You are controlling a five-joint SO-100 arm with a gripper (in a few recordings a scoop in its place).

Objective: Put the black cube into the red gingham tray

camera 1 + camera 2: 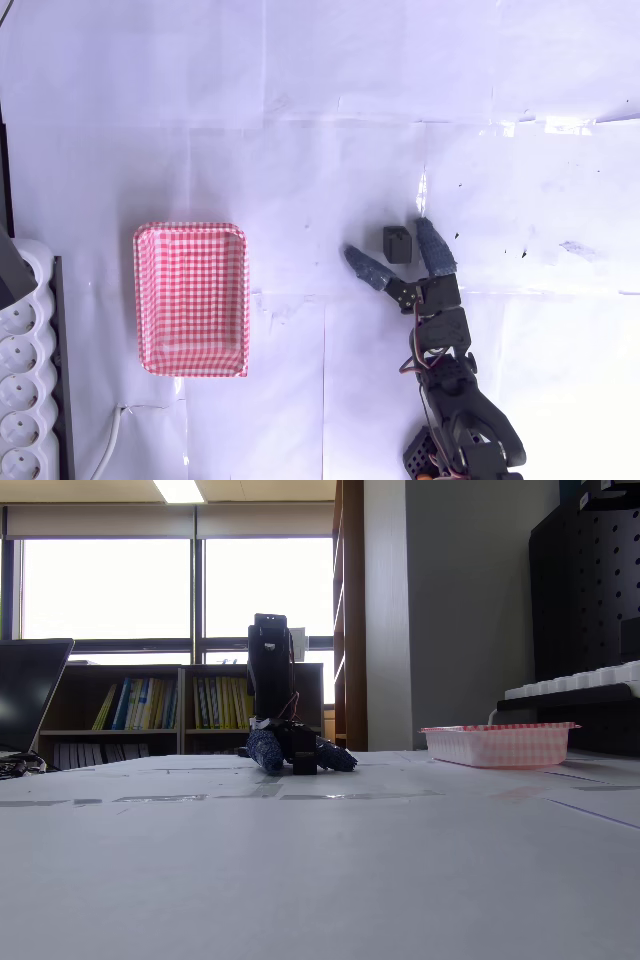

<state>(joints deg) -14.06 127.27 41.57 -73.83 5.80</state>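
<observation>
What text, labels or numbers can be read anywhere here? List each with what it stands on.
None can be read.
Spines of the coloured books on the shelf: too small and blurred.
Small matte black cube, red-and-white checked tray, black gripper: no markings seen.

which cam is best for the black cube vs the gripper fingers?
Overhead view. It shows the black cube from above, between the open gripper fingers, on the white table. In the fixed view the cube is a dark block, low and backlit, hard to separate from the gripper.
</observation>
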